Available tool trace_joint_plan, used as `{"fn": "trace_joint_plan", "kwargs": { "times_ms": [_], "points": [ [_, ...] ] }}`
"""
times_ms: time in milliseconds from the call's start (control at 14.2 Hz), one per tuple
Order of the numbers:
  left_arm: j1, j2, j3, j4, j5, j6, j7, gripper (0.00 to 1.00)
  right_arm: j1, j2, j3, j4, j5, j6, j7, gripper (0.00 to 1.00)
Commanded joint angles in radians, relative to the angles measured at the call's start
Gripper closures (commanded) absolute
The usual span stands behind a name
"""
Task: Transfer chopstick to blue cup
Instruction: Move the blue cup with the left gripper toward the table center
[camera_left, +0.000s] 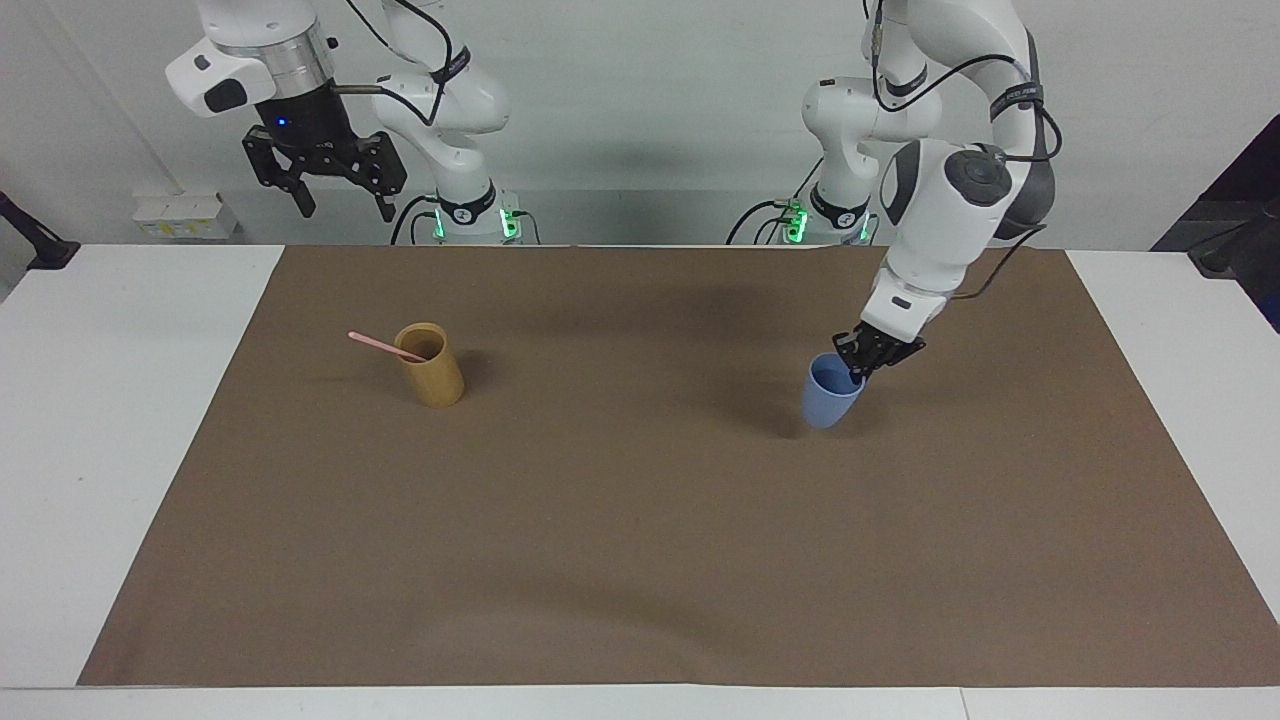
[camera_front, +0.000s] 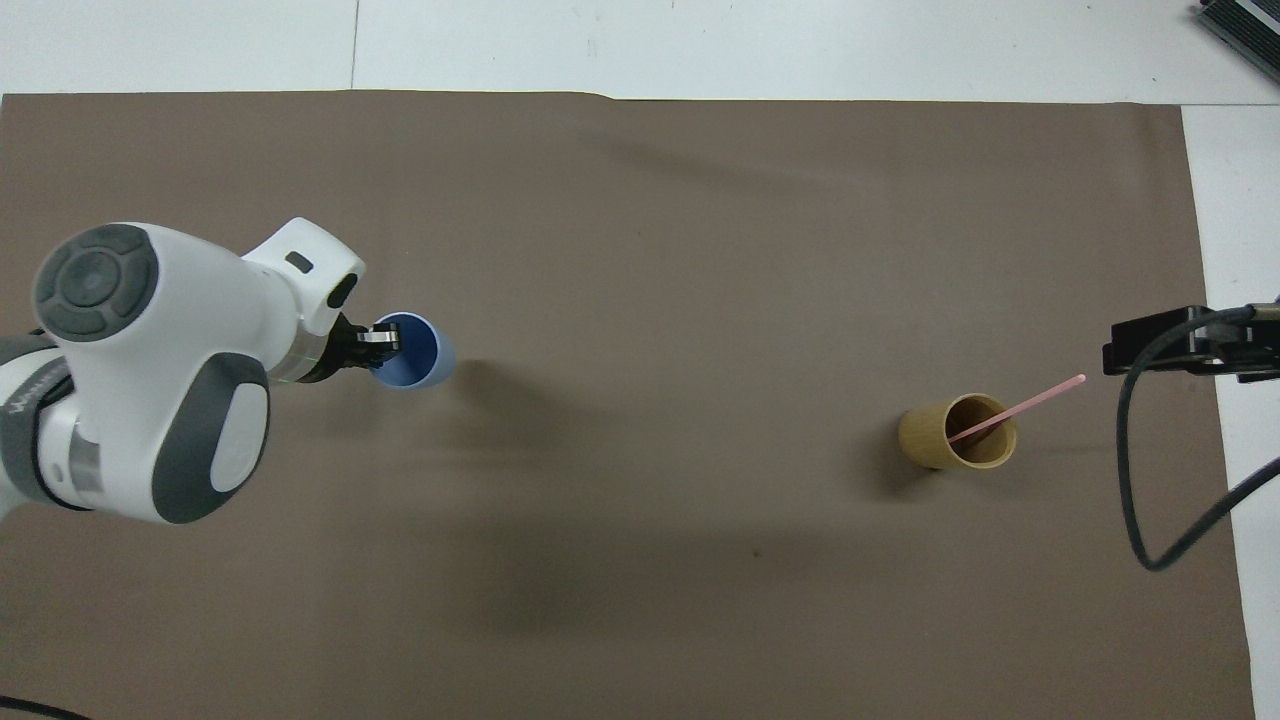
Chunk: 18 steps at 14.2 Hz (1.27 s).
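The left tool (camera_left: 862, 372), right of centre in the frame, is clamped on the rim of the blue cup (camera_left: 828, 395), which tilts above the brown mat (camera_left: 660, 520); the chopstick (camera_left: 385, 347) leans in the tan cup (camera_left: 431, 364) at centre left; the right tool (camera_left: 340, 205) waits, spread wide, at upper left; white worktop (camera_left: 110, 440) borders the mat.
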Motion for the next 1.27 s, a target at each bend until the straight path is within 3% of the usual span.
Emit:
{"fn": "trace_joint_plan", "kwargs": {
  "times_ms": [0,212,635,1199],
  "points": [
    [-0.096,0.018,0.018,0.045,-0.007,0.0,-0.101,1.0,-0.013,0.005,0.001,0.011,0.02,-0.013,-0.022,0.0],
    [-0.152,0.082,0.018,0.091,0.002,0.009,-0.169,1.0,-0.013,0.005,0.001,0.012,0.02,-0.013,-0.022,0.0],
    [-0.228,0.099,0.018,0.079,0.013,-0.034,-0.208,1.0,-0.018,-0.001,-0.002,-0.002,0.018,-0.018,-0.029,0.0],
    [-0.313,0.124,0.018,0.074,0.027,0.004,-0.275,1.0,-0.035,-0.004,-0.002,-0.025,0.021,0.024,-0.037,0.0]
  ]
}}
